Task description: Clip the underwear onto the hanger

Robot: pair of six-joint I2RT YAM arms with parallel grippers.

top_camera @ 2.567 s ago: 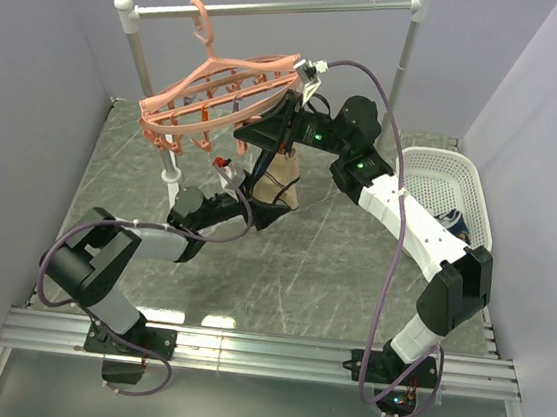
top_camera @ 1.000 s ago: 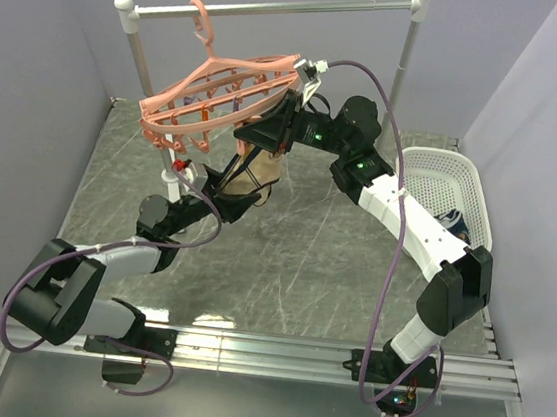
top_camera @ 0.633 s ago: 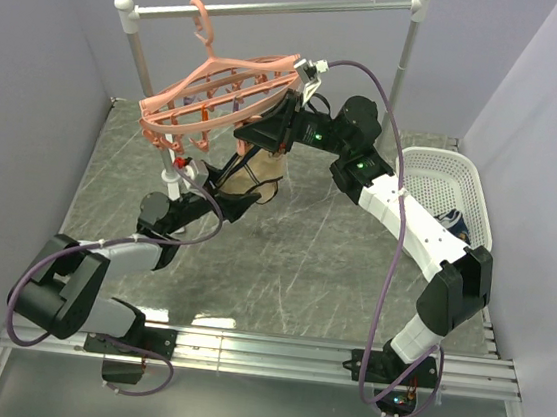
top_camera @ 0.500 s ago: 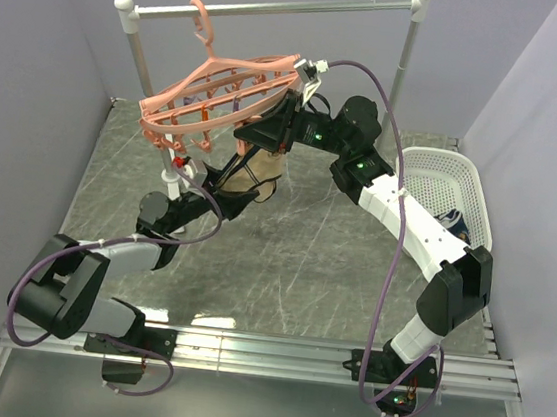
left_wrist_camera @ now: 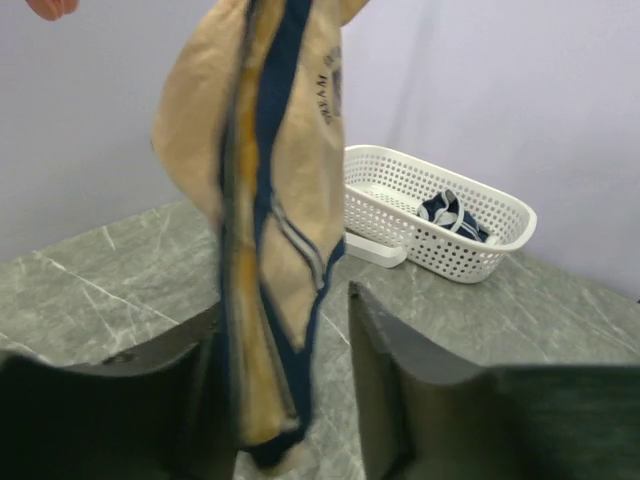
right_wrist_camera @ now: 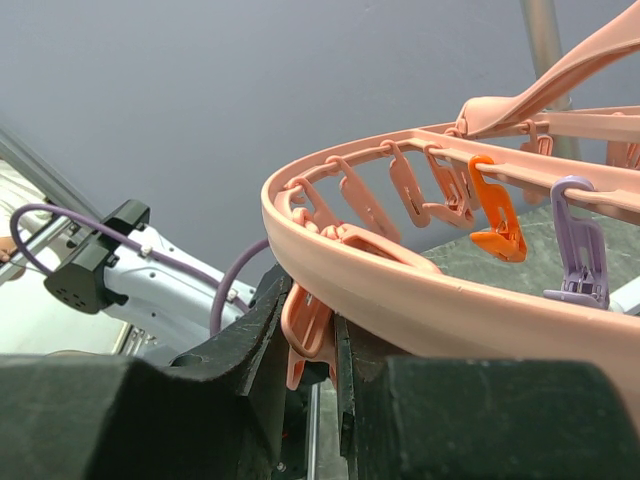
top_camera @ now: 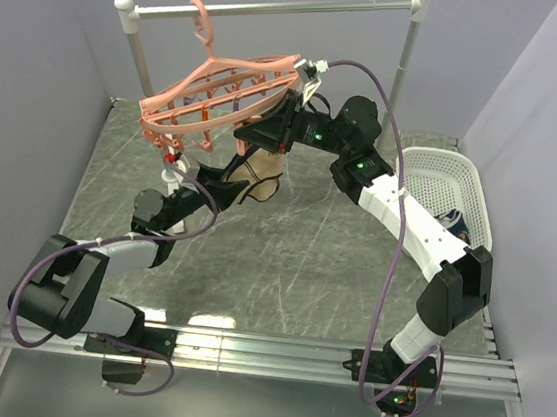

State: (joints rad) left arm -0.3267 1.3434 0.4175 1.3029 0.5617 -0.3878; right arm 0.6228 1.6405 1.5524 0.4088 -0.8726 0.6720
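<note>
**Here, briefs hang under the pink ring, between partly open fingers**

The underwear (left_wrist_camera: 270,200) dangles in a narrow, lengthwise fold just below the near rim of the hanger (right_wrist_camera: 420,290), above the tabletop (top_camera: 293,260). Its lower end sits between the partly open fingers of the left end effector (left_wrist_camera: 283,320), against the left finger, with a free gap to the right one. A stretch of tabletop separates it from the white basket (left_wrist_camera: 440,250) by the right wall, which holds a dark garment (left_wrist_camera: 452,215). The fabric is tan with navy trim and small print near the top. The right end effector (right_wrist_camera: 315,320) pinches a salmon clip (right_wrist_camera: 300,345) under the ring. The hanger hooks over the silver rack (top_camera: 271,8). The briefs' upper edge is cut off or hidden, so I cannot tell whether any clip grips it.
</note>
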